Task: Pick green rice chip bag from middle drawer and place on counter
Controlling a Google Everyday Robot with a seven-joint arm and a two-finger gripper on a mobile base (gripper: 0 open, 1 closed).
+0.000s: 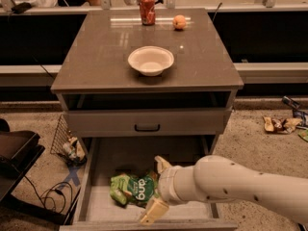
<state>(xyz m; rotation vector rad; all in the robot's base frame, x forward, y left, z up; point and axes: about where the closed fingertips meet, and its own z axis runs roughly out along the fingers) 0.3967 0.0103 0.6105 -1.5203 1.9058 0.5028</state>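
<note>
The green rice chip bag [131,189] lies crumpled on the pale floor of the open middle drawer [103,166], left of centre. My gripper [157,186] reaches in from the right on a thick white arm, open. One cream finger is above the bag's right edge and the other is below it, so the fingers straddle that edge. The arm hides part of the drawer's right half. The counter [101,57] above is a glossy grey-brown slab.
On the counter stand a white bowl [150,60], a red soda can [147,8] and an orange fruit [179,21]. A grey drawer front with a black handle [147,127] sits above the open drawer. Wrappers [279,124] litter the floor at right. Black gear [14,150] and cables are at left.
</note>
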